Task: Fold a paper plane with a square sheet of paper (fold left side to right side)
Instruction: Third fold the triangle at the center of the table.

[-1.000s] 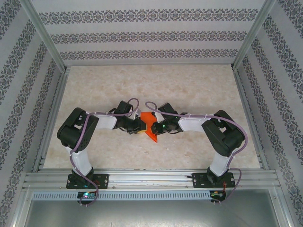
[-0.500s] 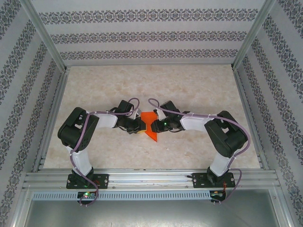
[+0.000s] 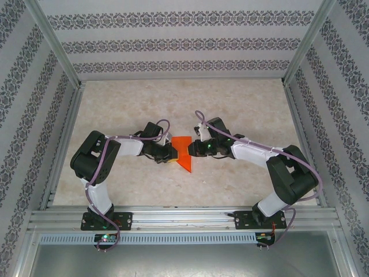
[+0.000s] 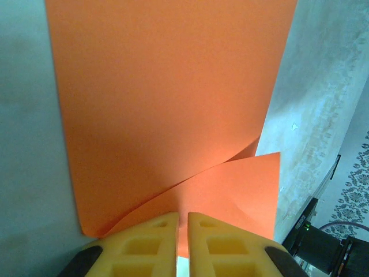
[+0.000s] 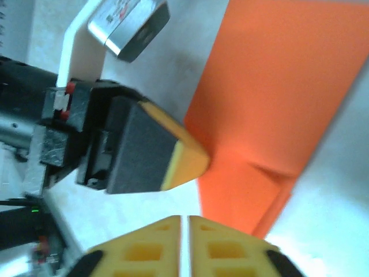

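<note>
Seen from above, your two arms reach inward over the marbled tabletop [image 3: 242, 104] and meet near its middle, a little closer to the near edge than to the far one. Between them lies the sheet of paper [image 3: 183, 151], bright orange-red and already partly folded. It has a straight edge on the far side and narrows to a point toward the near edge.

The left gripper [image 3: 171, 154] sits at the paper's left edge. In the left wrist view, the sheet of paper [image 4: 167, 98] spreads flat away from the camera, and a lower flap lifts off it and slopes up toward the left gripper [image 4: 183, 228]. The yellow fingers [image 4: 150, 242] are drawn almost together. A sliver of orange shows in the slit between them, and they rest on that flap.

The right gripper [image 3: 196, 147] sits just beside the paper's right edge. In the right wrist view, the right gripper [image 5: 185, 231] has its yellow fingers [image 5: 225, 248] pressed together with only a thin line between them and nothing held. The sheet of paper [image 5: 271, 86] lies ahead and to the right of them. These fingers do not touch it. Across from them, the yellow tip of the left gripper [image 5: 193, 158] meets the paper's edge.
</note>
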